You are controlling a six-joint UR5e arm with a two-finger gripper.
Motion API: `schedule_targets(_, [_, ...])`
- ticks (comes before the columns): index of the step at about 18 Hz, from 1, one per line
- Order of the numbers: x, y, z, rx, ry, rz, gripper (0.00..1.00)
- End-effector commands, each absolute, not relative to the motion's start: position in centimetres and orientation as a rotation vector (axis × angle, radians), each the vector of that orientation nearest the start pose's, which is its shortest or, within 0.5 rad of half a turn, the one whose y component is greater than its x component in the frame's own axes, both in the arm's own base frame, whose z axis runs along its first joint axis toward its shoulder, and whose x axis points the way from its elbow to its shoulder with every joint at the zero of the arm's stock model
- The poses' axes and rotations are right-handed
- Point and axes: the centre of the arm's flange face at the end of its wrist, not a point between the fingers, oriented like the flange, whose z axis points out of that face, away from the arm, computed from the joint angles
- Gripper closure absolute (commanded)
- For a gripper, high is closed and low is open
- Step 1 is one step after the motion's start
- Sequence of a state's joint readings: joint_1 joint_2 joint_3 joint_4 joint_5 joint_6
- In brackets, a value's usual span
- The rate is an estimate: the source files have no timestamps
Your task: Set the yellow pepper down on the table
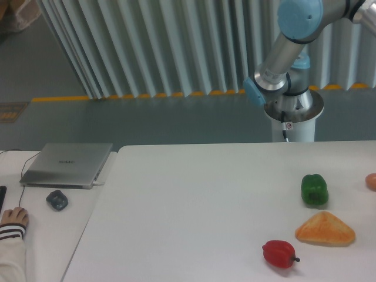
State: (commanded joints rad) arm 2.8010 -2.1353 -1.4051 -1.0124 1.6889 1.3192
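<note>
Gripper was not seen anywhere in the frame, so whether it was apart or together could not be told; only the arm's [281,56] elbow and lower joints were shown, upper right, above its white pedestal [292,120]. Yellow pepper was not visible either; it may have been carried out of frame, but that could not be confirmed. Task was judged not yet done: no yellow item was found on the counter [194,205]. Placement was still left.

On the counter, right side, a green pepper [314,190] was noted, with an orange-tan wedge [325,229] just in front of it, a red pepper [279,253] nearer the camera, and an orange-pink item [371,181] cut off at the right edge. Counter surface was plain matte white. A narrower desk was seen at left with a closed silver laptop [67,164], a dark mouse [57,200] and a person's hand [13,219]. Corrugated grey wall panels [153,47] and a yellow floor stripe [88,97] were seen behind.
</note>
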Motion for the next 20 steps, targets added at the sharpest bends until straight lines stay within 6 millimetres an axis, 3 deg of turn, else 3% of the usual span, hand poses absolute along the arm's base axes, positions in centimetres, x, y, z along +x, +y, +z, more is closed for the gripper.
schedule_targets(4, [-62.1, 35.0, 28.4, -3.194, 0.130, 0.293, 0.01])
schedule_targets(5, [-62.1, 35.0, 28.4, -3.194, 0.130, 0.293, 0.11])
schedule_targets(7, [-62.1, 34.9, 28.6, -3.199, 0.141, 0.301, 0.72])
schedule_targets(9, [-61.9, 34.8, 28.6, -3.219, 0.219, 0.302, 0.84])
schedule_targets(13, [-61.7, 34.4, 30.5, -3.200, 0.222, 0.324, 0.86])
schedule_targets(17, [-60.9, 32.9, 33.9, -3.152, 0.274, 0.282, 0.86])
schedule_targets(20, [-57.9, 34.4, 37.2, -2.999, 0.173, 0.168, 0.85])
